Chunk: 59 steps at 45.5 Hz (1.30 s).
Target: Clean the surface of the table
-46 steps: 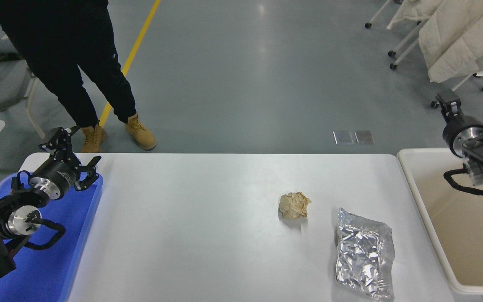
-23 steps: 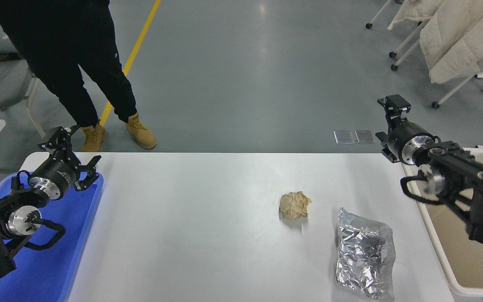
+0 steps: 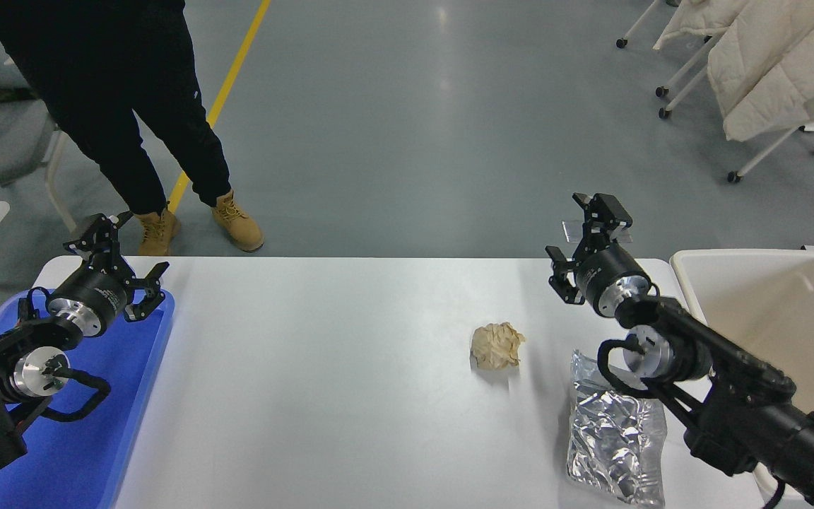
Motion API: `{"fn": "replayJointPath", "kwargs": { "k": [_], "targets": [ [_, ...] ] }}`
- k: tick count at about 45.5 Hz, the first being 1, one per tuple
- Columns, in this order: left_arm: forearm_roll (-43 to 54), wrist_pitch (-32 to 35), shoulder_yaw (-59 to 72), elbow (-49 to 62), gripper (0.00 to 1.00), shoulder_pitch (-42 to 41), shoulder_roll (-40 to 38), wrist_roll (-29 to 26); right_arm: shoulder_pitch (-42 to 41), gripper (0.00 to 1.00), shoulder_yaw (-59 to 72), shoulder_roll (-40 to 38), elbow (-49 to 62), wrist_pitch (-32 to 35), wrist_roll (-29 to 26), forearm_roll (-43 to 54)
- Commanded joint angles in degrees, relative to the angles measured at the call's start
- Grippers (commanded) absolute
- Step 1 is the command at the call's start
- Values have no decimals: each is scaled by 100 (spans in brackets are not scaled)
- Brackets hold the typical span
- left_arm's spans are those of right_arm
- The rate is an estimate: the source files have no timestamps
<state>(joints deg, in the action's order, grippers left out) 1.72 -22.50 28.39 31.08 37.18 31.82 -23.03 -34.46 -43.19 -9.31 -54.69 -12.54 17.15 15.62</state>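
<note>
Hovering with fingers apart over the table surface point(image 3: 322, 396), the right gripper point(image 3: 586, 237) has the crumpled paper ball point(image 3: 496, 346) nearer-left, the foil bag point(image 3: 612, 442) beneath its arm.

Paper ball point(image 3: 497, 345) lies left of foil bag point(image 3: 612, 445) (bin point(image 3: 767, 283) beyond, right).

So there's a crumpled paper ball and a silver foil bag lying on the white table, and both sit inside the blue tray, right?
Not quite. The head view shows the crumpled paper ball and the silver foil bag lying on the white table, but neither is in the blue tray. The tray sits at the table's left end; both items lie bare on the tabletop toward the right.
</note>
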Motion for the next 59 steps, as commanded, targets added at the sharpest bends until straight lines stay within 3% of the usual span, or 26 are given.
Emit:
{"fn": "replayJointPath", "kwargs": {
  "k": [1,18,31,53,59],
  "targets": [
    [4,0,0,3,100,0,0,0,167,99,-190,438,20,15,263,-15],
    [-5,0,0,3,100,0,0,0,185,99,-331,869,635,-65,403,-50],
    [4,0,0,3,100,0,0,0,124,99,222,474,626,-30,395,11],
    [4,0,0,3,100,0,0,0,-711,99,2727,-2338,-1227,-38,315,564],
    [4,0,0,3,100,0,0,0,-949,98,3404,-3058,-1562,-47,316,1740]
  ]
}}
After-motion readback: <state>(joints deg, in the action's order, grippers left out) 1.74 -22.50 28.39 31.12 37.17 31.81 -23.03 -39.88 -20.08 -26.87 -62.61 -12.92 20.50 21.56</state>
